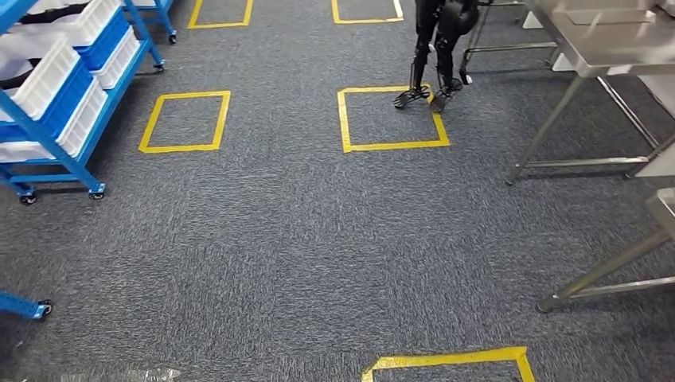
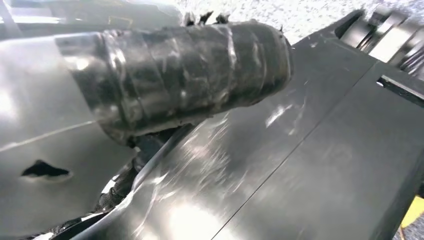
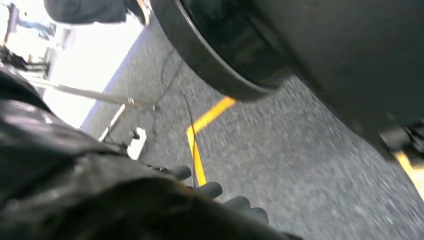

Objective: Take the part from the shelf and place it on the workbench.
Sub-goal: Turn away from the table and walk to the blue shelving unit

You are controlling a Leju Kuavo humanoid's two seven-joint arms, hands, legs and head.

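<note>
Two hands to account for, neither near the job. My left hand [image 2: 190, 75] hangs close against the robot's own dark body panels; its tape-wrapped thumb blocks the fingers, so I cannot tell whether it is spread or curled. My right hand [image 3: 125, 200] hangs over the grey carpet [image 3: 280, 150], its dark fingers [image 3: 210, 190] lying out in a row with nothing in them. I read it as open.

Further out, the blue shelf [image 1: 48, 135] stands at the left of the head view, its tilted tiers loaded with white and blue bins [image 1: 48, 76]. The steel workbench [image 1: 589, 56] stands well apart on the right, across a floor marked with yellow tape squares [image 1: 390, 119]. Another robot's legs [image 1: 434, 56] stand beside the far square.

The part is presumably in one of those bins, but I cannot tell which, so its long axis and heading are unknown to me. Judging from the small bins, I expect something light and rigid, one hand's work. I would grip it across its narrow middle, not at an end. The bins slope toward the aisle, so the part probably lies along that slope. That is a guess, to be confirmed once I face the shelf.
</note>
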